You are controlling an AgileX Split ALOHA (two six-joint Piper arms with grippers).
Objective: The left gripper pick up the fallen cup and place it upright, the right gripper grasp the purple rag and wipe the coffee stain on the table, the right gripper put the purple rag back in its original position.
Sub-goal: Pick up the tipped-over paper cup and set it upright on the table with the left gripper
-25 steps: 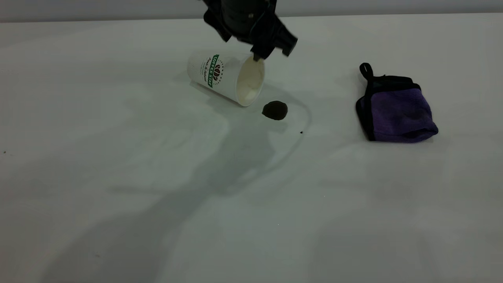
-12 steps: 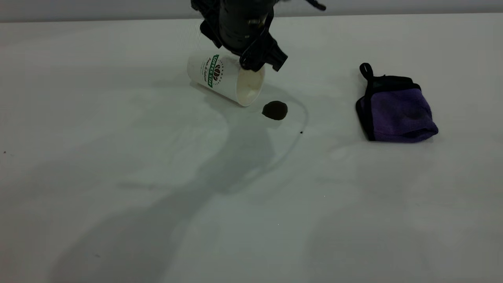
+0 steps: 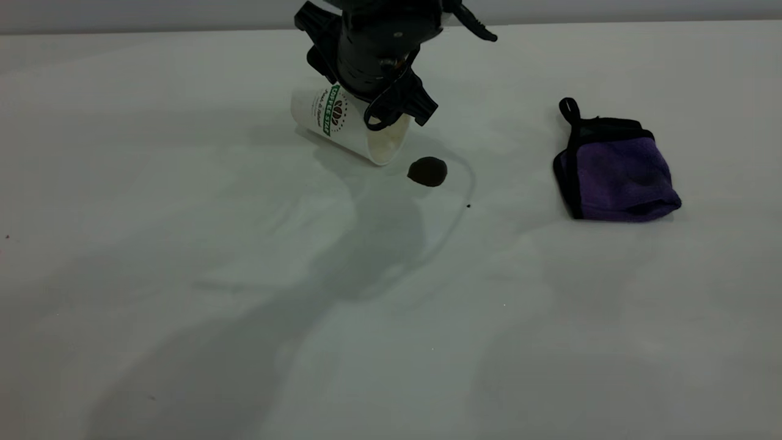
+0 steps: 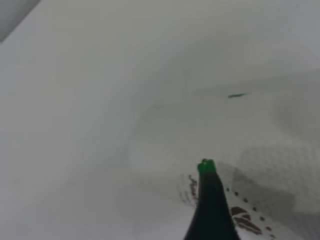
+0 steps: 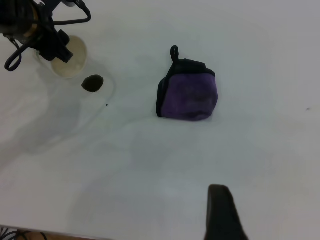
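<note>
The white cup (image 3: pixel 330 119) with the green banner lies on its side on the table (image 3: pixel 183 275), its mouth towards the coffee stain (image 3: pixel 427 172). My left gripper (image 3: pixel 391 113) is low over the cup's mouth end and open. In the left wrist view one black finger (image 4: pixel 212 200) lies against the cup's printed wall (image 4: pixel 270 190); the other finger is out of view. The purple rag (image 3: pixel 620 177) lies folded at the right, apart from both. The right gripper (image 5: pixel 220 212) shows only in its own wrist view, high and well back from the rag (image 5: pixel 190 95).
A tiny dark speck (image 3: pixel 468 206) lies just right of and below the stain. The right wrist view also shows the cup (image 5: pixel 70 55), the stain (image 5: pixel 93 83) and the left gripper (image 5: pixel 35 30) over the cup. The table's front edge (image 5: pixel 60 231) shows there.
My left gripper has come down and slightly left onto the cup's mouth end. The cup, the stain and the rag have not moved.
</note>
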